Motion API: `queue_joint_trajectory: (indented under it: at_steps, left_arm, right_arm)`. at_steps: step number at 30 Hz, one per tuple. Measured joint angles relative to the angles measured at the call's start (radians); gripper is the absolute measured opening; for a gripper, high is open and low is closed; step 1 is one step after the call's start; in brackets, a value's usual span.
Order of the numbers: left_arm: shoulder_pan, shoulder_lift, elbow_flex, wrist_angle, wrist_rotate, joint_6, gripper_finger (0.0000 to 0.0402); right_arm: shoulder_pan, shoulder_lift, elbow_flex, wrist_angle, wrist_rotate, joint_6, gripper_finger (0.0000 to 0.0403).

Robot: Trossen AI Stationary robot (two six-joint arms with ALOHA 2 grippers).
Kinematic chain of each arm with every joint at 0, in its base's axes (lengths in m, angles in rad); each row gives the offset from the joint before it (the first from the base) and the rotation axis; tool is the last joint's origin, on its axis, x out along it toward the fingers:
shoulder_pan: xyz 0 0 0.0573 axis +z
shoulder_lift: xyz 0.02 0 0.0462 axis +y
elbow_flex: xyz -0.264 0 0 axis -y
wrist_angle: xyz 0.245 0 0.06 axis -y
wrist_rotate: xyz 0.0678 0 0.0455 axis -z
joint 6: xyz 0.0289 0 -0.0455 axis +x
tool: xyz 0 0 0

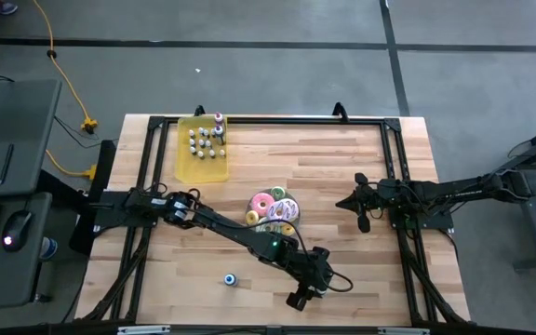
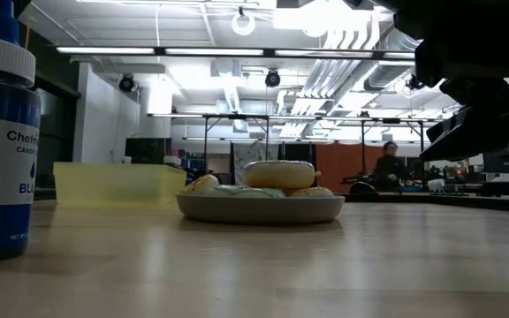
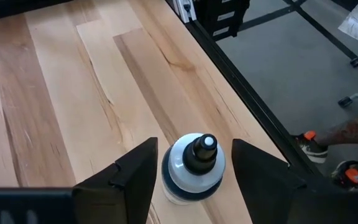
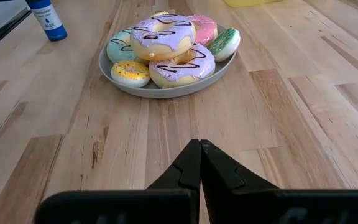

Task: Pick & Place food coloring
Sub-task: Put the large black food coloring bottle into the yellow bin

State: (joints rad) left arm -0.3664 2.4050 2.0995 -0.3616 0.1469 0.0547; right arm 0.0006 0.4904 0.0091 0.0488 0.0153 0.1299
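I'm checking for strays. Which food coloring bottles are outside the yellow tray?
The blue bottle, standing alone on the bare wood near the table's front edge, and the black-tipped one between the left gripper's fingers. The other bottles stand in the tray at the far side.

Lab: exposed ceiling ducts, workbenches.

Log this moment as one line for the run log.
left gripper open astride bottle | right gripper shut, facing doughnut plate | blue bottle on bare wood, rest in yellow tray
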Motion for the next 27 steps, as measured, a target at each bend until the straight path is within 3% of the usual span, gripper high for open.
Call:
queue_joint_trajectory:
  at_steps: [14, 21, 27]
  left_arm:
    - [0.000, 0.000, 0.000, 0.001, -0.002, 0.000, 0.0112]
    - [0.000, -0.001, 0.005, -0.017, -0.056, -0.001, 0.0102]
    - [0.014, 0.000, 0.123, -0.183, -0.107, -0.043, 0.0100]
  right_arm:
    - [0.000, 0.000, 0.000, 0.000, 0.000, 0.000, 0.0000]
    - [0.000, 0.000, 0.000, 0.000, 0.000, 0.000, 0.0000]
    - [0.000, 0.000, 0.000, 0.000, 0.000, 0.000, 0.0000]
